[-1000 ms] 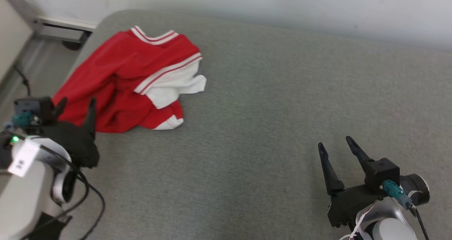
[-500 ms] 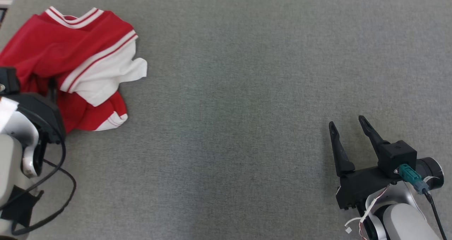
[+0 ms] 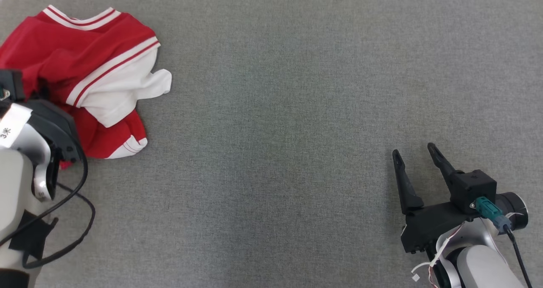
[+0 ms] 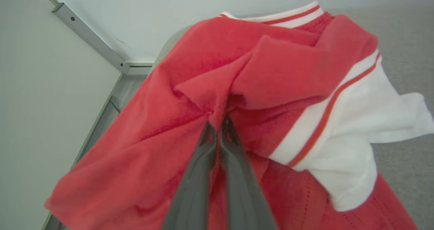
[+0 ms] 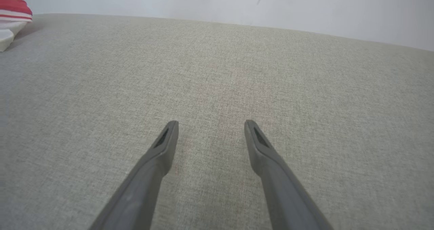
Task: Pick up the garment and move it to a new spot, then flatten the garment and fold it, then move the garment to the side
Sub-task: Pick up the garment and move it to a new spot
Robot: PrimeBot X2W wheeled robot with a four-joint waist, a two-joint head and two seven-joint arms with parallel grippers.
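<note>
A crumpled red garment (image 3: pixel 97 63) with white panels and striped trim lies at the far left of the grey surface. In the left wrist view my left gripper (image 4: pixel 218 120) is shut, its two dark fingers pressed together on a raised red fold of the garment (image 4: pixel 271 70). In the head view my left wrist (image 3: pixel 38 127) sits over the garment's near left part and hides the fingers. My right gripper (image 3: pixel 414 149) stands open at the lower right, far from the garment, with nothing between its fingers (image 5: pixel 211 122). A corner of the garment (image 5: pixel 13 9) shows at the far left there.
The grey fabric surface (image 3: pixel 297 110) stretches wide to the right of the garment. A pale wall and a metal rail (image 4: pixel 91 40) run behind the surface's left edge. A black cable (image 3: pixel 72 203) loops off my left arm.
My left gripper went from open beside the garment to shut on a red fold. The head camera tilted down and shifted. My right gripper stayed open and moved a little lower.
</note>
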